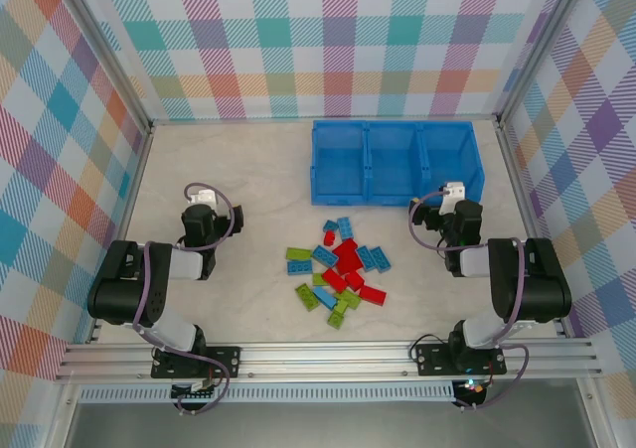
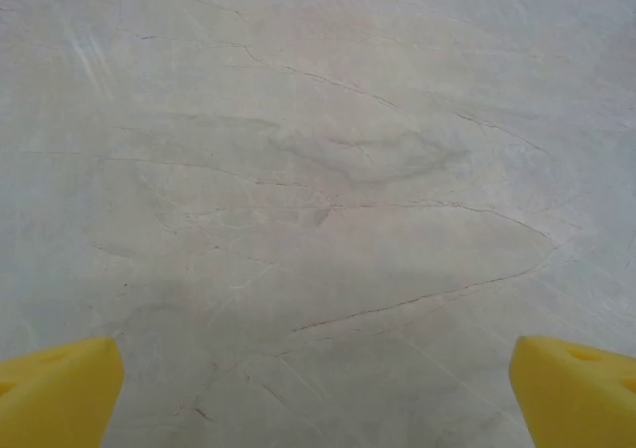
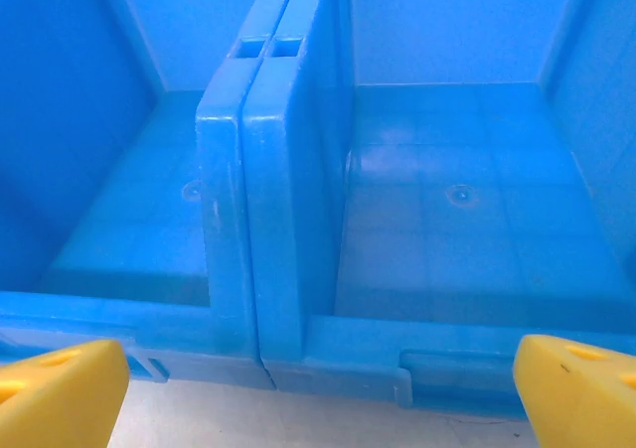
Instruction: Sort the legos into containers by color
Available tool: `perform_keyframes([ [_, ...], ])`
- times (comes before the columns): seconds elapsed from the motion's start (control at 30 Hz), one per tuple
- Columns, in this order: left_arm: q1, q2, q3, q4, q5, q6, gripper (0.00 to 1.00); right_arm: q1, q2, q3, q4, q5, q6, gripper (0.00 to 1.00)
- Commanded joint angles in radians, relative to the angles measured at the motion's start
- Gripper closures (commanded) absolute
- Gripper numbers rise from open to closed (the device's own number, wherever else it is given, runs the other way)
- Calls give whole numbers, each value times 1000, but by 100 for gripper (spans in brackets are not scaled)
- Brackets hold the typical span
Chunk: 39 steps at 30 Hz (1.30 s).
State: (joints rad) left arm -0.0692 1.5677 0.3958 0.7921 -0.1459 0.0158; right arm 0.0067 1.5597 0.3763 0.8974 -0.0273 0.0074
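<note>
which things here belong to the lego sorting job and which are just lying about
Job: legos; blue three-compartment bin; left gripper and right gripper, both open.
Not the job: table; plaid walls; metal frame rail.

Robot lab test cell: aluminium-profile frame point(image 1: 328, 354), plaid cloth walls point(image 1: 298, 41) round pale marbled tabletop point(image 1: 248, 170); left arm point(image 1: 149, 279), right arm point(image 1: 512, 279) bolted at near edge.

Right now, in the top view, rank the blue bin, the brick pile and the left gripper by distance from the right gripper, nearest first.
1. Blue bin, just ahead of the right gripper.
2. Brick pile, mid-table, to its left.
3. Left gripper, far left side.
</note>
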Motion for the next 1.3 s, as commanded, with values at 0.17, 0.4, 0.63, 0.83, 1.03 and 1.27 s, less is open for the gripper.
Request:
perform_keyframes([
  [0.17,-2,-3,18,27,9,-2,0,-3,-4,13,11,-31,-7,0],
  [0.4,-1,-3,17,27,8,-1,0,-3,-9,-22,67,119,50,0],
  [0.63,-1,-3,18,29,8,-2,0,28,-191,-99,66,197,31,0],
  [0.83,-2,-9,23,16,22,4,0,50,-741,-27,-617,180,294,0],
  [1.03,-42,-223,89,-291,20,9,0,87,-974,145,-1258,-126,512,0],
  [1.27,-259,-601,158,-561,76,-39,0,367,-799,347,-1695,-141,521,3],
])
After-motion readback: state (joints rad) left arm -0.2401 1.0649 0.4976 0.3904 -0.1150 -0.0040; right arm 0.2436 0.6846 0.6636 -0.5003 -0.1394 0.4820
